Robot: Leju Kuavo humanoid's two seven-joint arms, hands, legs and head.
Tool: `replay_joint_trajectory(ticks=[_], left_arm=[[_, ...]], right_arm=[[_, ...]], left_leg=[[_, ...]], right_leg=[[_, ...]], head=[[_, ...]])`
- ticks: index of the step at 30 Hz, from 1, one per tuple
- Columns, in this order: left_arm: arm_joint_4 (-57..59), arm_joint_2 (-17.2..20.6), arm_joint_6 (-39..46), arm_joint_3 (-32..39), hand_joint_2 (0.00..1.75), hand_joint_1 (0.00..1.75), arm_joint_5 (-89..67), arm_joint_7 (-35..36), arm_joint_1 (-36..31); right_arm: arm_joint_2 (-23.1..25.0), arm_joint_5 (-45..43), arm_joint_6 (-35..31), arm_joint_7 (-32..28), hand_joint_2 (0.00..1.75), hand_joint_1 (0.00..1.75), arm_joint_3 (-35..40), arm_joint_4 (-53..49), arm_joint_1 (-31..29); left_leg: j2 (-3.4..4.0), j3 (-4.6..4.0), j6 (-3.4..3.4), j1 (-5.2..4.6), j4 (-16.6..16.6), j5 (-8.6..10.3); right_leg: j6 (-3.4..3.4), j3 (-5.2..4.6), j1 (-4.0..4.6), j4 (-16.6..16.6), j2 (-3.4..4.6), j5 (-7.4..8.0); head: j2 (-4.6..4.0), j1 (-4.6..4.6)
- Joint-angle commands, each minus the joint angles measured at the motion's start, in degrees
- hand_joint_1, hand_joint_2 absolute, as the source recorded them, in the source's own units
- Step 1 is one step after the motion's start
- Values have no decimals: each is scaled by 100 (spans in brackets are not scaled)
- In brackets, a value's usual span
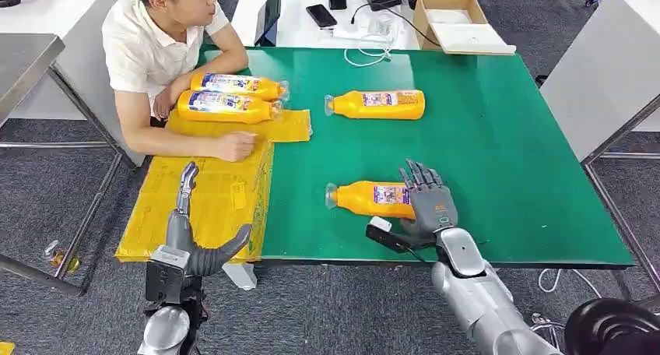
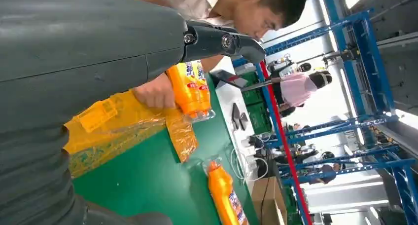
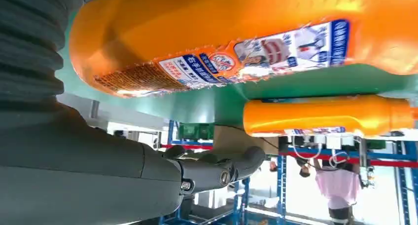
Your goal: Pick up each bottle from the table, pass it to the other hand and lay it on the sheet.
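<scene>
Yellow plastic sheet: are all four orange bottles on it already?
No: two orange plastic bottles lie on the yellow plastic sheet, while two more lie on the green table.

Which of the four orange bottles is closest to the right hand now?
The near bottle on the green mat, right beside the right hand. The far bottle lies farther back; the other two are on the yellow sheet.

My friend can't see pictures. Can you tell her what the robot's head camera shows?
The robot's right hand reaches with spread fingers at the base of an orange bottle lying on a green table. Another bottle lies farther back, and two bottles already rest on a yellow sheet beside a seated person. The left hand hangs open near the sheet.
</scene>
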Motion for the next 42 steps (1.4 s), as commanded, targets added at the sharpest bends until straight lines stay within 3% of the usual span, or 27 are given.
replay_joint_trajectory(ticks=[1, 4, 7, 10, 15, 19, 24, 25, 26, 27, 29, 31, 35, 40, 42], left_arm=[[235, 120, -80, 14, 175, 0, 21, 79, -166], [422, 144, -271, -30, 175, 0, 219, 224, -288], [603, 121, -300, -19, 175, 0, 275, 262, -396], [714, 84, -330, -7, 175, 0, 323, 294, -477], [712, 84, -330, -7, 175, 0, 323, 294, -474], [641, 43, -349, 51, 175, 0, 323, 390, -420], [607, 39, -356, 73, 175, 0, 309, 414, -395], [592, 45, -378, 72, 175, 0, 313, 442, -387], [598, 47, -376, 80, 175, 0, 313, 442, -392], [649, 47, -411, 87, 175, 0, 329, 469, -430], [690, 42, -436, 94, 175, 0, 347, 477, -460], [738, 66, -519, 63, 175, 0, 401, 466, -502], [751, 66, -521, 62, 175, 0, 404, 465, -509], [1021, 141, -644, -27, 175, 0, 727, 456, -630], [1208, 189, -646, -65, 175, 0, 790, 497, -684]], right_arm=[[260, -260, 440, -62, 175, 0, -33, 713, -477], [235, -334, 1328, 268, 175, 0, -30, 1392, -720], [195, -298, 1679, 646, 175, 0, -30, 1738, -808], [145, -46, 1716, 1109, 175, 0, 95, 1864, -851], [151, -46, 1723, 1109, 175, 0, 94, 1858, -867], [165, 520, 1858, 1860, 175, 0, 459, 1845, -988], [191, 581, 1906, 1912, 175, 0, 501, 1811, -1011], [191, 559, 1957, 1865, 175, 9, 476, 1798, -1007], [192, 518, 2041, 1793, 175, 159, 439, 1800, -1011], [190, 461, 2244, 1677, 175, 175, 398, 1847, -1027], [176, 408, 2307, 1570, 175, 175, 348, 1825, -1001], [163, -2, 2421, 950, 175, 175, 41, 1801, -941], [145, -9, 2423, 928, 175, 175, 35, 1810, -938], [143, -1635, 3092, -792, 175, 175, -1158, 1704, -568], [119, -1925, 3204, -1031, 175, 175, -1300, 1661, -426]], left_leg=[[29, 13, -14, 5, 0, -5], [21, 13, -11, 3, -3, -3], [4, 10, -6, 0, -4, 1], [4, 17, -9, 3, -5, 1], [1, 39, -16, 11, -8, 10], [10, 38, -11, 8, -7, 10], [8, 40, 6, 5, -5, 16], [8, 38, 3, 8, -8, 20], [10, 36, 4, 10, -6, 22], [8, 38, 8, 5, -6, 21], [13, 32, 1, 11, -9, 27], [9, 33, 2, 7, -4, 26], [-4, 40, 5, 7, -6, 26], [-4, 47, 1, 9, -15, 28], [-12, 50, -1, 14, -18, 30]], right_leg=[[-21, 5, 7, 1, 21, 2], [-17, 6, 5, -1, 14, 2], [-10, 7, 1, -3, -1, 1], [-14, 14, 4, -8, -3, 1], [-27, 34, 14, -19, -13, 8], [-19, 29, 9, -16, -2, 12], [-23, 30, 6, -13, -2, 22], [-28, 29, 10, -17, -3, 25], [-28, 27, 12, -17, -2, 27], [-23, 28, 7, -13, -2, 24], [-34, 23, 14, -18, -2, 31], [-25, 24, 10, -12, -4, 29], [-19, 33, 10, -17, -16, 26], [-24, 41, 12, -22, -21, 26], [-25, 46, 18, -30, -29, 27]], head=[[0, 0], [0, 0], [0, -2], [0, -4], [0, 0], [0, 0], [0, 2], [0, 0], [0, 0], [0, 0], [0, 0], [0, 2], [0, 2], [0, 0], [0, 0]])
